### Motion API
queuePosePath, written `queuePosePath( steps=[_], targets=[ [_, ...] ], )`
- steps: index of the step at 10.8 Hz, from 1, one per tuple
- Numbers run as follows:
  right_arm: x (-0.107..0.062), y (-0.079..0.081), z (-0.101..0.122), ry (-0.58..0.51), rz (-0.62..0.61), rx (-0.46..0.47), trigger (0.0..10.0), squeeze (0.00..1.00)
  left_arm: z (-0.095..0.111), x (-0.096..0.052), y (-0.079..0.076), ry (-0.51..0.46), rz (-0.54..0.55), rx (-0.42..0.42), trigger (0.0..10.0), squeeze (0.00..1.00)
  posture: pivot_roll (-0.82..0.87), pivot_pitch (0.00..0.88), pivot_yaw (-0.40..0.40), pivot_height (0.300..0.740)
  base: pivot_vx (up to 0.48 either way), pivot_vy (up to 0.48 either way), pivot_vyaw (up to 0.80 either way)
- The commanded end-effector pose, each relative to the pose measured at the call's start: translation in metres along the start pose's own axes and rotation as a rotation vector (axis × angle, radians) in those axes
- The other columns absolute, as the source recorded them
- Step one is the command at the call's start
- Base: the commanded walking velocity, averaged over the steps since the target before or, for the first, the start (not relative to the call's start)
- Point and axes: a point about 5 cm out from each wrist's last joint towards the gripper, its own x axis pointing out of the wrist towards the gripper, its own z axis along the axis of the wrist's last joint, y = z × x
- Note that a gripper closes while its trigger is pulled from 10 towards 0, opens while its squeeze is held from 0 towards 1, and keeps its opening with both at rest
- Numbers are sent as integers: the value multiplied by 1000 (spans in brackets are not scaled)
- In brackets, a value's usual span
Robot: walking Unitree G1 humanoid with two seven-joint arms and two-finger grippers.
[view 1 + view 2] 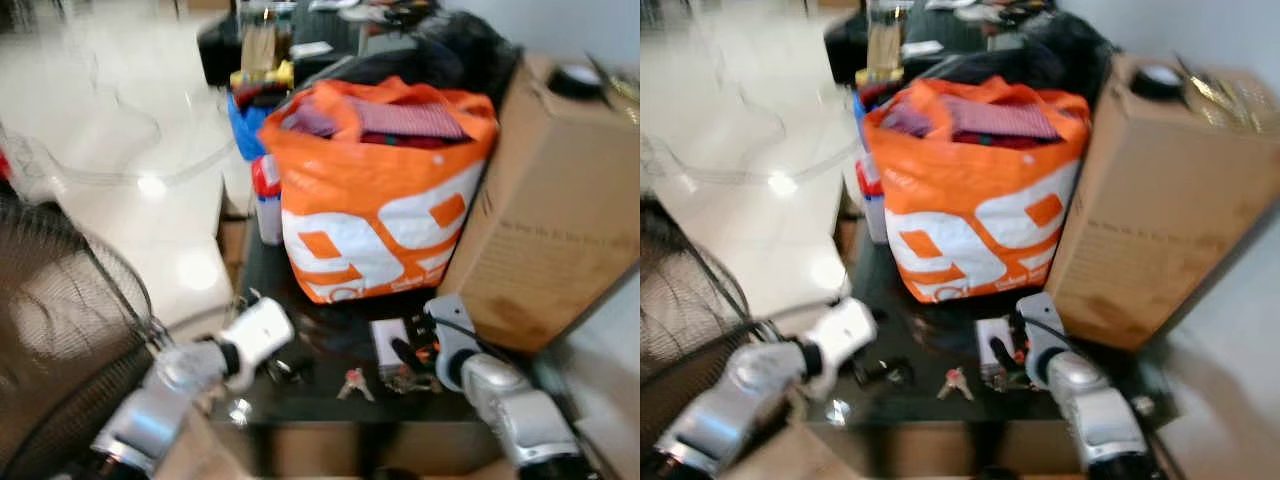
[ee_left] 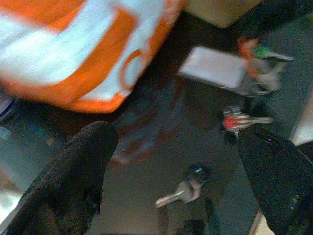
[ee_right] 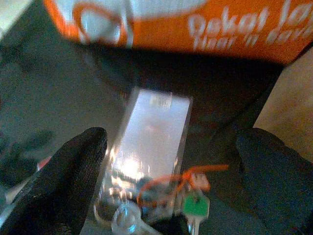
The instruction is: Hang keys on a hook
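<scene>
dark tabletop (image 1: pixel 330 395): keys (image 1: pixel 353 383), orange bag (image 1: pixel 375 200)

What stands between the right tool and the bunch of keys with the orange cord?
Nothing visible. The right tool is open over the key bunch, which lies on the dark tabletop beside a small white box.

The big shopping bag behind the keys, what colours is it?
The shopping bag is orange with large white markings; it shows best in the left eye view.
</scene>
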Motion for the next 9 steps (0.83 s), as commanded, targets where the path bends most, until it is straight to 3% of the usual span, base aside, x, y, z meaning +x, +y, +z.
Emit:
queuePosePath(
  steps=[1, 2, 3, 4, 6, 9],
  targets=[
    [0, -4, -2, -22, -40, 27, 10000, 0, 2, -12, 12, 12, 81, -4, 10000, 0, -17, 0, -17, 740, 0, 0, 0],
    [3, 0, -1, -33, -45, 41, 10000, 0, 3, -15, 16, 1, 80, 5, 10000, 0, -35, 0, 2, 740, 0, 0, 0],
    [12, 1, -2, -18, -141, 25, 10000, 0, -5, -11, 20, 23, 45, 142, 10000, 0, -62, 0, 28, 740, 0, 0, 0],
    [15, 0, -1, -23, -165, 57, 10000, 0, -1, -6, 17, 8, 4, 139, 10000, 0, -56, 0, 19, 740, 0, 0, 0],
    [24, 6, -5, 0, -179, 103, 10000, 0, -8, 1, -7, 38, -159, 103, 10000, 0, -85, 0, 23, 740, 0, 0, 0],
    [19, -2, -21, 60, -303, 146, 10000, 0, -20, -13, -20, 76, -305, 99, 10000, 0, -97, 0, 29, 740, 0, 0, 0]
  ],
)
